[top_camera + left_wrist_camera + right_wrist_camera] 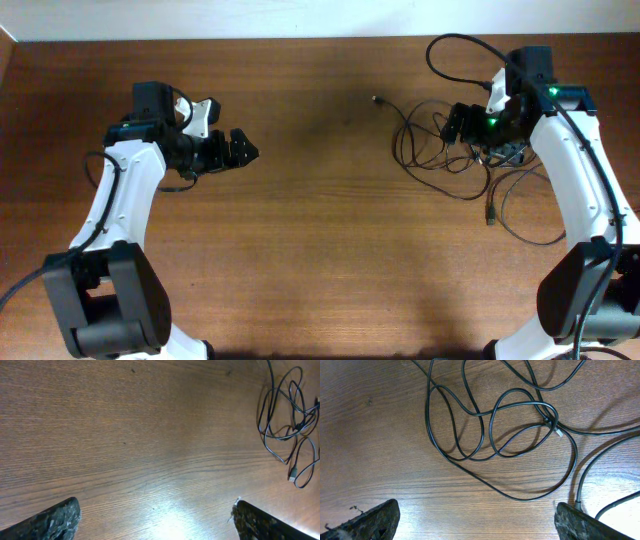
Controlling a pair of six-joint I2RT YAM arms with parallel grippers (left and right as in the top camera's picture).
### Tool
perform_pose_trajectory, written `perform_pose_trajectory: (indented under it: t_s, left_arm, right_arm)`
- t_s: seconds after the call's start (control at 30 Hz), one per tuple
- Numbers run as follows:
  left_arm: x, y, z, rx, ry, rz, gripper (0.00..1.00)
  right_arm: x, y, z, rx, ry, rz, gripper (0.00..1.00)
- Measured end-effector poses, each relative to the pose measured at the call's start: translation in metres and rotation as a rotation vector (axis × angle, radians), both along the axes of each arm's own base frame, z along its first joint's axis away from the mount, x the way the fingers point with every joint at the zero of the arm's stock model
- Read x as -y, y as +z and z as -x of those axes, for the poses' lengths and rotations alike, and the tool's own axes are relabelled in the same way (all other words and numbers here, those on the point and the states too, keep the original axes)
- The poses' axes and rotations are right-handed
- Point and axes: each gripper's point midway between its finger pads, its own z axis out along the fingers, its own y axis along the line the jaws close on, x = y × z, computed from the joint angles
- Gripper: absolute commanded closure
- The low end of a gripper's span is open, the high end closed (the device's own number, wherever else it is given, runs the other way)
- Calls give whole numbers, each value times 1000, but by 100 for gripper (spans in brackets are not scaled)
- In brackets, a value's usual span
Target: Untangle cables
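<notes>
Tangled cables point(550, 420) lie loose — right pincer point(476, 515) wide above (empty).

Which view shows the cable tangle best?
Right wrist: the cables fill the frame, loops and crossings distinct. Overhead shows them small, partly under the right arm; left wrist shows them far off at its edge.

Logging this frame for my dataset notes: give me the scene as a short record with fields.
cables: tangled loops lying on the table, near the right arm
left gripper: jaws open, empty, over bare wood, apart from the cables
right gripper: jaws open, above the tangle, holding nothing
table: brown wood
</notes>
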Motion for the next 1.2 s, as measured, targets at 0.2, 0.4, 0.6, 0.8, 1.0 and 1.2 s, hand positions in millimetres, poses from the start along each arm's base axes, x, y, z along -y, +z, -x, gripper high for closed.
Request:
perform_pose_trajectory:
  t_s: [0.2,0.4,0.6,0.8,1.0,1.2]
  left_arm:
    - [0,0,0,0,0,0,1]
    - [0,0,0,0,0,0,1]
    - [0,0,0,0,0,0,1]
    - [0,0,0,0,0,0,1]
    - [0,0,0,0,0,0,1]
    - [1,8,1,23,-2,-3,1]
  right_arm:
    - [0,0,0,0,-1,0,2]
    - [0,0,0,0,-1,2,1]
    - [0,0,0,0,-1,3,2]
    - [1,0,0,0,-1,3,1]
    - [0,0,0,0,-1,3,1]
    - [1,0,0,0,-1,3,2]
